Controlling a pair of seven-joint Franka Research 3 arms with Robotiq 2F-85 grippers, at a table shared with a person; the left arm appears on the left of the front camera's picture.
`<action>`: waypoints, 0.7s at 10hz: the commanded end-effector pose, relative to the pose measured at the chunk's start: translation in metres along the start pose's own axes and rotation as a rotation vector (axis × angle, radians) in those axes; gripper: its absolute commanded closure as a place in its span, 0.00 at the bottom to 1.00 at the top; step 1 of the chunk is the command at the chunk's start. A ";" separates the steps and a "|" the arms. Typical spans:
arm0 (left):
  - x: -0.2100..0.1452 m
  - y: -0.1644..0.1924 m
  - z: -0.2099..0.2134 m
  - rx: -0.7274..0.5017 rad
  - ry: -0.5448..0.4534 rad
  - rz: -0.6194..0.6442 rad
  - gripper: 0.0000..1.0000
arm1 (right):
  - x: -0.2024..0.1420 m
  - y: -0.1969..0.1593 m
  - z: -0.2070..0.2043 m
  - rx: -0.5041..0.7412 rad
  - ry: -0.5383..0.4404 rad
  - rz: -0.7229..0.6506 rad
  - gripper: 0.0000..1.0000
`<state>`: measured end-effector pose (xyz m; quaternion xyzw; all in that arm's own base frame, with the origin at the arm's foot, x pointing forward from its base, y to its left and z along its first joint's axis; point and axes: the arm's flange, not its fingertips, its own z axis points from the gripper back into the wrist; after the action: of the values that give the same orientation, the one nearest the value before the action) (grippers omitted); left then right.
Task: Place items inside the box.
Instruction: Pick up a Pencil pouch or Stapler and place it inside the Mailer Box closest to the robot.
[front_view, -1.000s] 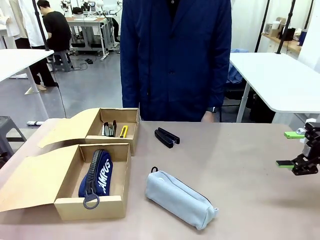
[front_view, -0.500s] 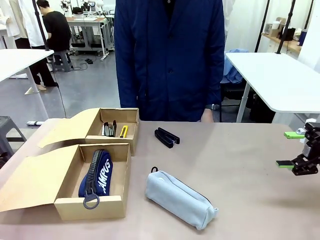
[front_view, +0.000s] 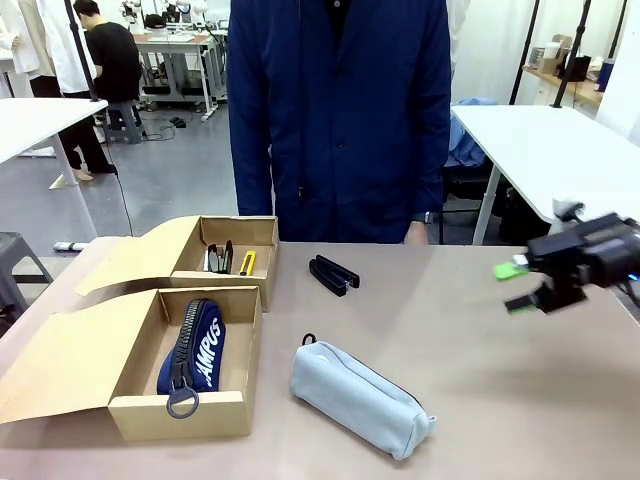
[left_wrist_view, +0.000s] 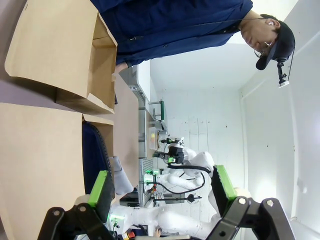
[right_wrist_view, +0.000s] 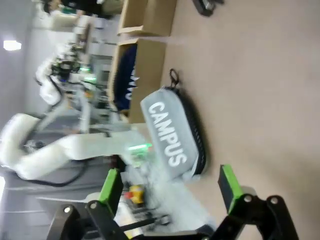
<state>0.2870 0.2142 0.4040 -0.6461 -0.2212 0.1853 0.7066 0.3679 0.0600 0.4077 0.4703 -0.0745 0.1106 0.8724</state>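
- Pouch, light grey-blue fabric with a zip (front_view: 360, 398), is lying on its side on the tan table top (front_view: 500, 400), outside both boxes and just right of the near one. In the right wrist view its side is showing white "CAMPUS" lettering.
- Near open cardboard box (front_view: 128, 412) is holding the navy zip pouch with white lettering (front_view: 195, 345), which is lying lengthwise inside.
- Left gripper (left_wrist_view: 161, 187) is standing with jaws spread wide, nothing between them, looking past a cardboard flap.
- Right gripper (front_view: 515, 287) is hovering above the table's right side, well apart from the items, blurred, with jaws wide and empty.
- Black stapler (front_view: 333, 274) is lying on the table just right of the far box.
- Far open cardboard box (front_view: 268, 285) is holding the yellow-black utility knife (front_view: 247, 263) beside dark slim items too small to tell.
- Person in a dark blue coat (front_view: 340, 110) is standing at the far edge.
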 end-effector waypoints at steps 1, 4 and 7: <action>-0.001 0.000 -0.001 -0.017 -0.002 -0.018 0.00 | 0.020 0.024 -0.036 -0.168 0.025 0.004 0.00; -0.001 0.000 -0.001 -0.017 -0.002 -0.018 0.00 | 0.024 0.075 -0.095 -0.652 -0.064 -0.218 0.00; -0.001 0.000 -0.001 -0.017 -0.002 -0.018 0.00 | 0.032 0.063 -0.098 -0.610 -0.036 -0.181 0.00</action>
<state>0.2870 0.2141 0.4042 -0.6460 -0.2213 0.1849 0.7067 0.3723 0.1757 0.4172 0.2093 -0.1184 0.0134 0.9706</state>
